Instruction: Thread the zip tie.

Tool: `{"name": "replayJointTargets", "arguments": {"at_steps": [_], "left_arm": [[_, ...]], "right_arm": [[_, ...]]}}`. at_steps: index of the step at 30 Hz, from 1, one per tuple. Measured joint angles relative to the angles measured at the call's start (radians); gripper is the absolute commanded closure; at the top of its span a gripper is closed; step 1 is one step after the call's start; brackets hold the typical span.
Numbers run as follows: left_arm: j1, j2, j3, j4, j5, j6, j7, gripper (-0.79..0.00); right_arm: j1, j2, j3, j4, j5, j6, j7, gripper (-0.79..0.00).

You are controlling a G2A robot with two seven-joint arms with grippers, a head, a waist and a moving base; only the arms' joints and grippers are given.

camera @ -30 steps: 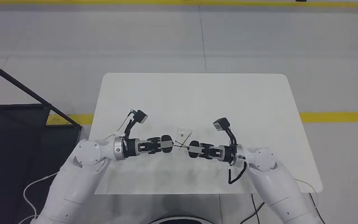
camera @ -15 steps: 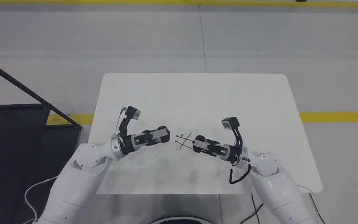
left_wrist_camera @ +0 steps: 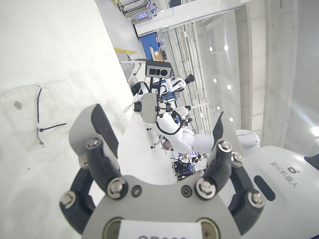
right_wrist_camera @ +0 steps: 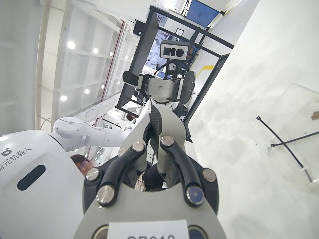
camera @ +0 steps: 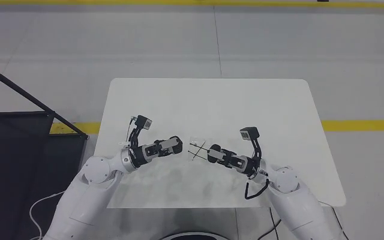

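Top view, left to right: your left gripper has pulled back from the middle of the white table, where a second ago it nearly met its partner. It now hangs over the table with its jaws wide apart and nothing between them.

Between the two arms, two zip ties lie flat on the table. They are two black strips crossed over each other, resting on a clear plastic sheet, and neither gripper touches them. A second ago both grippers closed in on that spot from either side.

To the right of the ties, your right gripper has also drawn back a little. It stays just beside the ties, its tip pointing at them. Its jaws are pressed together, gripping the end of a third zip tie.

The tabletop is plain white, with a small brown speck on the clear sheet. Around the table the floor is grey, crossed by a yellow stripe, and a black screen stands off the table's left side.
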Motion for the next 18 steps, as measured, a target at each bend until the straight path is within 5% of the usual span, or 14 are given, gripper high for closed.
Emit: {"name": "replayJointTargets", "arguments": {"at_steps": [5, 11, 18], "left_arm": [[0.015, -0.003, 0.008, -0.032, 0.053, -0.029, 0.042, -0.785], [0.072, -0.031, 0.075, -0.068, 0.269, -0.225, 0.343, -0.785], [0.054, -0.066, 0.174, -0.028, 0.463, -0.262, 0.579, -0.754]], "right_arm": [[-0.008, -0.002, 0.001, -0.012, -0.023, 0.019, -0.040, 0.000], [-0.024, -0.010, -0.014, -0.041, -0.073, 0.072, -0.171, 0.000], [-0.018, -0.016, -0.020, -0.032, -0.054, 0.090, -0.185, 0.000]]}}
